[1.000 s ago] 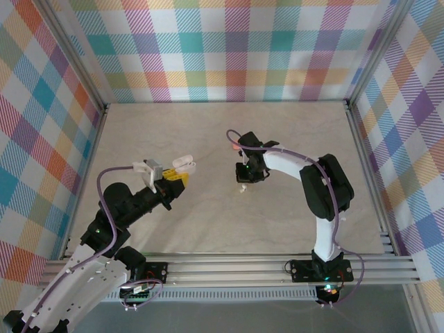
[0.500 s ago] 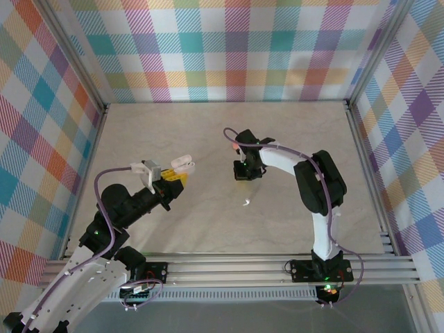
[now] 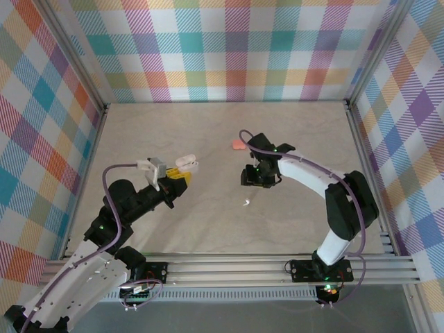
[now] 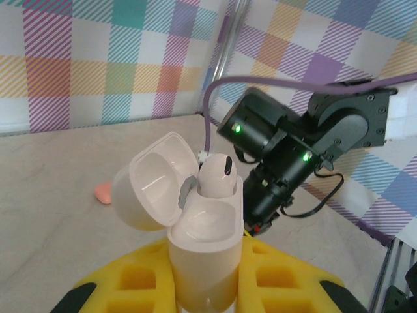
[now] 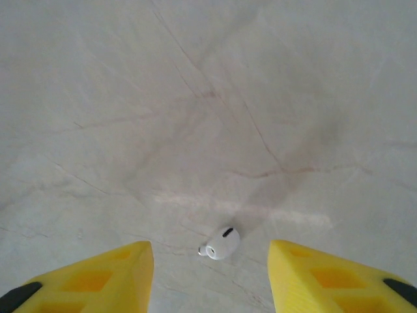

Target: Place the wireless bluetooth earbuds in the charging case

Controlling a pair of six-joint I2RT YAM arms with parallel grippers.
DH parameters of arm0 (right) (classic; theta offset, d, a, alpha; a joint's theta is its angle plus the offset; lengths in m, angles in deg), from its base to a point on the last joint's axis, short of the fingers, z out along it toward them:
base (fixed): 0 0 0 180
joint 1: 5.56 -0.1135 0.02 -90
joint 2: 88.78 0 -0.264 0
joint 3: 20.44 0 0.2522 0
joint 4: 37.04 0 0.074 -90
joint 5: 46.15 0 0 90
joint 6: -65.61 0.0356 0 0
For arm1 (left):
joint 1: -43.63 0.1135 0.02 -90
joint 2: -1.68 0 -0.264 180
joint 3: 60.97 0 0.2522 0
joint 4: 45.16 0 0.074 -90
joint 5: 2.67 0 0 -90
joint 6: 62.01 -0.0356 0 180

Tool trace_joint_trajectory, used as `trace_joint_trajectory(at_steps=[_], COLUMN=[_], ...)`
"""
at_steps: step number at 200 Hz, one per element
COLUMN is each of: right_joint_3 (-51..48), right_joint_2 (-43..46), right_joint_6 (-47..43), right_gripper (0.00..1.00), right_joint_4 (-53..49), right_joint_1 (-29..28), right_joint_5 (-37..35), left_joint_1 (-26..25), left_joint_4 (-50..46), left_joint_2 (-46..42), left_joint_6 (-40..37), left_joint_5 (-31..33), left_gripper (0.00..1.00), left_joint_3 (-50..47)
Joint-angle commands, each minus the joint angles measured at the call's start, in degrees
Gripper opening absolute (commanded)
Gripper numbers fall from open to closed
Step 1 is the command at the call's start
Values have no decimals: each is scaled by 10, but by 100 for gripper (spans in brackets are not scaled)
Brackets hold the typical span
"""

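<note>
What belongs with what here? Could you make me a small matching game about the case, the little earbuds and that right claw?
Things:
1. charging case
2. pink object
3. loose white earbud
4. right gripper

States:
A. open, holding nothing
B. lid flipped open, a second white earbud inside
C. lying on the table between two yellow fingers
D. lying alone, nearer the far wall

Pairs: 1-B, 2-D, 3-C, 4-A

The pale marbled table (image 3: pixel 298 132) bears one white earbud (image 3: pixel 245 202) and, well apart, a salmon-pink object (image 3: pixel 238 144).
</note>
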Motion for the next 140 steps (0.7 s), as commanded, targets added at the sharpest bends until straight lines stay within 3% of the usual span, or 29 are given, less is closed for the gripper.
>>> trace_joint_trajectory(at_steps=[1, 26, 88, 140], right_joint_3=[-5, -8, -1, 0], right_joint_2=[-24, -50, -87, -101], right_joint_6=[41, 59, 63, 57], right_gripper=[42, 35, 39, 34], right_joint_4=[-23, -28, -25, -28], right_joint_1=[-22, -32, -47, -47], right_joint_5=[-8, -12, -15, -23], left_joint_1=[-4, -4, -4, -4], left_joint_4=[34, 36, 46, 48], left_joint_2=[1, -5, -7, -8], left_joint_6=[3, 8, 21, 23], left_joint_5=[-16, -18, -28, -28], left_gripper=[0, 0, 0, 0], left_joint_3=[-1, -4, -22, -26])
